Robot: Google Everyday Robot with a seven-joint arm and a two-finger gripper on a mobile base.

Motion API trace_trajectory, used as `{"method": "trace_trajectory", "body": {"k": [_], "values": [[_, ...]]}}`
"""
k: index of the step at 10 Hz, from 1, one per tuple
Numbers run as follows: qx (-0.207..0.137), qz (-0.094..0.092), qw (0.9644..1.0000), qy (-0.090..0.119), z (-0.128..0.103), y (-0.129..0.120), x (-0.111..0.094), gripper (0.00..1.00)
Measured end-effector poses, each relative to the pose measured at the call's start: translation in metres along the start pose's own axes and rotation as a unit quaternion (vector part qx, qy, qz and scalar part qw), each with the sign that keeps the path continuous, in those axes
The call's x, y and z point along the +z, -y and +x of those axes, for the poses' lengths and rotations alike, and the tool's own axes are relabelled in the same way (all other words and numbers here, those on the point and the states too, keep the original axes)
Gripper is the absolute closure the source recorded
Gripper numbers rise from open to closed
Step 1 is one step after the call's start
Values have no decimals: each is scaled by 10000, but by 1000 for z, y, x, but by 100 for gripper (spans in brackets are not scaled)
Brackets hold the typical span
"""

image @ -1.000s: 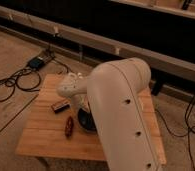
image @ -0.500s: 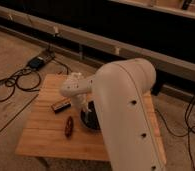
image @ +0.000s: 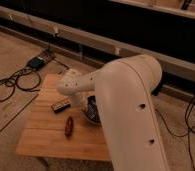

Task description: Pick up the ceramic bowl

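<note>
Comparing with 1 second ago, the gripper is rising. The arm [image: 133, 105] is still filling the right of the view, with its pale wrist bent down over the wooden table [image: 43, 137]. The ceramic bowl [image: 95, 116] is tilting and lifting with it from its place on the tabletop. The 2 small things to the left are not shifting. The dark flat bar [image: 61, 105] is lying just left of the wrist. The reddish-brown oblong object [image: 68, 126] is lying nearer the front edge, apart from both the bar and the bowl.

The gripper [image: 87, 105] is hanging at the end of the wrist, right at the bowl's left side, low enough to be overlapping the dark rim in this view. It is touching the bowl, but whether it is spread, pressed together or pinching the rim, I cannot tell. Only a dark, glossy crescent of the bowl is showing, near the middle of the table; the arm is hiding the rest. Black cables [image: 11, 85] and a dark box [image: 38, 62] are lying on the floor beyond the table's far left corner.
</note>
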Motion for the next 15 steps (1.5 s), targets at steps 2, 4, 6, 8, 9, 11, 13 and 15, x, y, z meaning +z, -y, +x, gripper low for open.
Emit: {"method": "trace_trajectory", "body": {"k": [2, 4, 6, 8, 9, 11, 13, 15], "values": [[-115, 138, 9998, 61, 0, -4, -18, 100], [-237, 291, 9992, 130, -1, -7, -35, 100], [-384, 450, 9980, 239, -5, -9, -52, 100], [-579, 636, 9955, 392, -11, -14, -71, 100], [-675, 706, 9941, 471, -14, -17, -81, 100], [-886, 829, 9906, 638, -18, -24, -101, 100], [-989, 850, 9889, 714, -19, -28, -109, 100], [-988, 852, 9889, 713, -19, -28, -109, 100]]}}
